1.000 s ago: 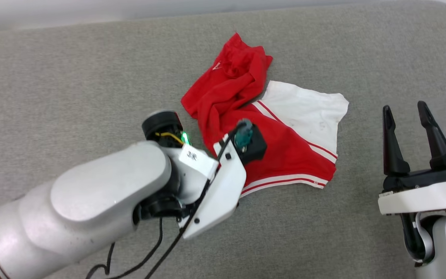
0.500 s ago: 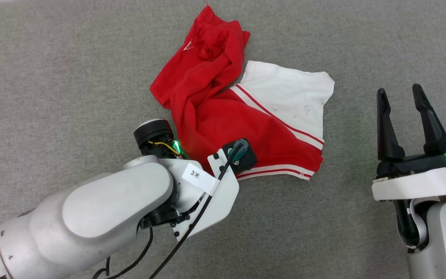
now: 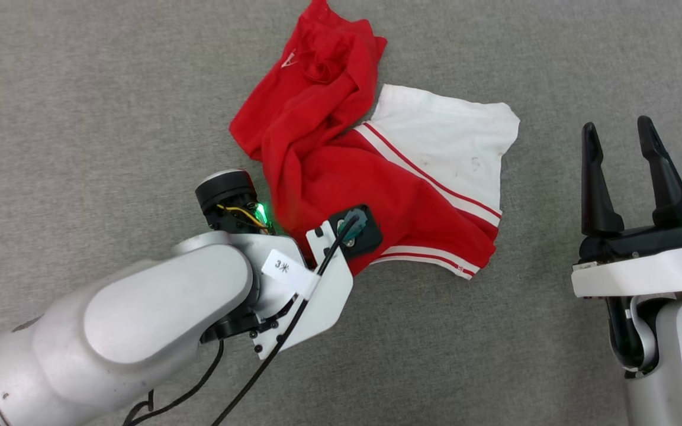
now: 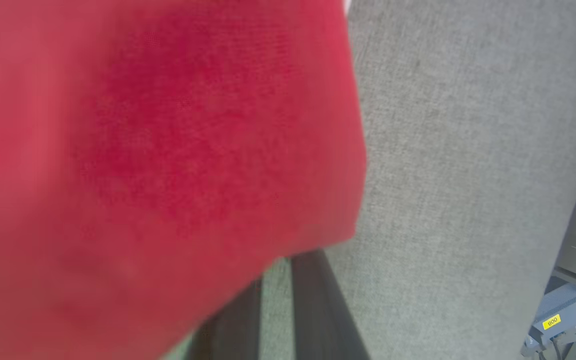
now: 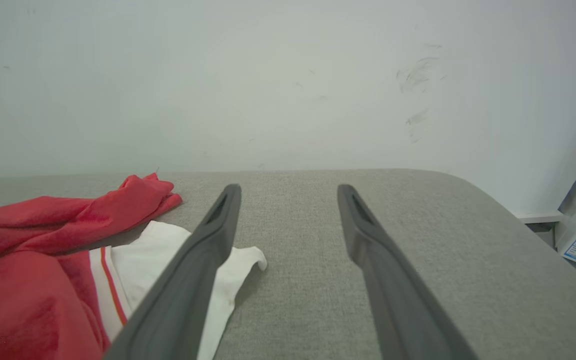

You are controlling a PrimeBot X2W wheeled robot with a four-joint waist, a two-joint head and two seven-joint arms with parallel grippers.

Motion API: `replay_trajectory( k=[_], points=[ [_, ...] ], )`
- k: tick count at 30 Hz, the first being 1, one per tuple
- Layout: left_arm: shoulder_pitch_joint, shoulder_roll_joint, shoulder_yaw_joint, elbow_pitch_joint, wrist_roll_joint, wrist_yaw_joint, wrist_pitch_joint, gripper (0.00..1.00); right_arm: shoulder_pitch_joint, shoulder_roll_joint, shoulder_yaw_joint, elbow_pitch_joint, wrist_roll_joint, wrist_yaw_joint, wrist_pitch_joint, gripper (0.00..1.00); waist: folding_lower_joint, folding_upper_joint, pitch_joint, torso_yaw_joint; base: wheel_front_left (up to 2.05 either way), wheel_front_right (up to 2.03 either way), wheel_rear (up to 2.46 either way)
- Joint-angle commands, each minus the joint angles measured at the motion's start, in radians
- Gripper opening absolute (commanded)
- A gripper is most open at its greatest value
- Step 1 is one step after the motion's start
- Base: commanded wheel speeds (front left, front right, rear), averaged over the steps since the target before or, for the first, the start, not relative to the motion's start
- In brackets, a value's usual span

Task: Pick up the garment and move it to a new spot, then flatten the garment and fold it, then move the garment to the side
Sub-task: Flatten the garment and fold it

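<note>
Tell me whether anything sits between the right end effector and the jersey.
Nothing visible does. Only bare grey cushion lies between the open right end effector and the jersey, whose white sleeve is the nearest part.

You're looking at a red-and-white short-sleeved garment (image 3: 341,177) of thin, soft, matt cloth, limp and creased; up close in the left wrist view its fine weave shows. Under it, the grey upholstered surface (image 3: 80,118) is a coarser woven fabric, matt and slightly rough. The left arm's silver-grey shell (image 3: 140,319) is smooth with a satin sheen, and its white bracket (image 3: 323,296) looks like smooth hard plastic. The right gripper (image 3: 616,123) has smooth, matt dark fingers (image 5: 188,280), plastic by their look. The white wall (image 5: 268,75) is matt paint, scuffed in places.
</note>
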Motion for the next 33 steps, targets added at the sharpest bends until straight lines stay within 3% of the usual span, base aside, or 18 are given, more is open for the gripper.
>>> replay_trajectory(
  k=[1, 8, 13, 24, 29, 33],
  points=[
    [0.026, 0.023, -0.028, 0.033, 0.015, 0.001, -0.005, 0.0, -0.001, -0.003, -0.003, -0.001, -0.007, -0.001, -0.003, 1.0, 0.0, 0.0, -0.012, 0.01, 0.0, 0.0, 0.0],
    [-0.031, 0.054, -0.015, 0.022, 0.008, 0.001, -0.245, 0.0, 0.044, -0.015, -0.026, 0.003, -0.01, -0.001, -0.003, 1.0, 0.0, 0.0, -0.094, 0.06, 0.0, 0.0, 0.0],
    [0.0, 0.136, 0.018, 0.001, -0.003, 0.015, -0.365, 0.0, 0.094, -0.022, -0.041, 0.007, -0.014, -0.001, -0.003, 1.0, 0.0, 0.0, -0.152, 0.101, 0.0, 0.0, 0.0],
    [0.147, 0.389, 0.115, -0.106, -0.07, 0.197, -0.491, 0.0, 0.148, -0.028, -0.046, 0.019, -0.016, -0.001, -0.003, 1.0, 0.0, 0.0, -0.228, 0.163, 0.0, 0.0, 0.0],
    [0.186, 0.509, 0.144, -0.118, -0.09, 0.258, -0.515, 0.0, 0.164, -0.029, -0.045, 0.02, -0.018, -0.001, -0.003, 1.0, 0.0, 0.0, -0.241, 0.174, 0.0, 0.0, 0.0],
    [0.199, 0.57, 0.162, -0.123, -0.096, 0.289, -0.534, 0.0, 0.167, -0.031, -0.045, 0.02, -0.015, -0.001, -0.003, 1.0, 0.0, 0.0, -0.242, 0.179, 0.0, 0.0, 0.0]
  ],
)
